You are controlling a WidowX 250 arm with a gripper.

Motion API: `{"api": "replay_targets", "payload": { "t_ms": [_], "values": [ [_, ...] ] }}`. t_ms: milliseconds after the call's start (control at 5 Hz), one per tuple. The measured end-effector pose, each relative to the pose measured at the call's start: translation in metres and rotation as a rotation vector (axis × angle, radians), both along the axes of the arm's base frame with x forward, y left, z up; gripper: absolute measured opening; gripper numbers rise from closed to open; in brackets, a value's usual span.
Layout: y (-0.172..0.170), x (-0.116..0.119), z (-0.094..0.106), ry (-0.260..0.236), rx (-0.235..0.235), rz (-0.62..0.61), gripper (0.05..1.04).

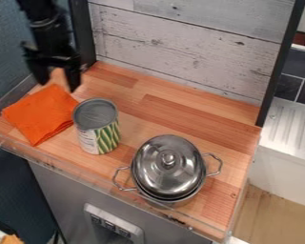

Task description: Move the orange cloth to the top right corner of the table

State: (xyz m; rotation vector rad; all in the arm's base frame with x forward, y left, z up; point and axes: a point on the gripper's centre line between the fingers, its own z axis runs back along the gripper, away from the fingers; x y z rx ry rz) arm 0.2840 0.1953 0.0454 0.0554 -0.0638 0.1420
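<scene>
My gripper [57,82] hangs at the upper left, above the far edge of the orange cloth, with its two fingers spread apart and nothing between them. The orange cloth [39,114] lies folded in a rough square on the left part of the wooden table [174,114]. Its right corner is close beside a can. Whether the fingertips touch the cloth, I cannot tell.
An upright can [96,126] with a green and yellow label stands right of the cloth. A lidded metal pot [168,167] with two handles is near the front right. A whitewashed plank wall [187,43] closes the back, and a low clear rim runs along the front.
</scene>
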Motion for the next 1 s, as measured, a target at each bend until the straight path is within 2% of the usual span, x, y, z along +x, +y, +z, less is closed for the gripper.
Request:
{"api": "replay_targets", "payload": {
  "t_ms": [200,400,600,800,1000],
  "values": [
    [0.019,-0.023,-0.014,0.023,0.034,-0.012,1.001],
    [0.024,-0.031,-0.038,0.077,0.057,-0.002,1.001],
    [0.024,-0.024,-0.05,0.092,0.052,-0.005,1.001],
    [0.017,-0.009,-0.054,0.057,0.011,-0.016,1.001],
    [-0.005,0.017,-0.055,0.018,-0.054,-0.02,1.001]
  ]
}}
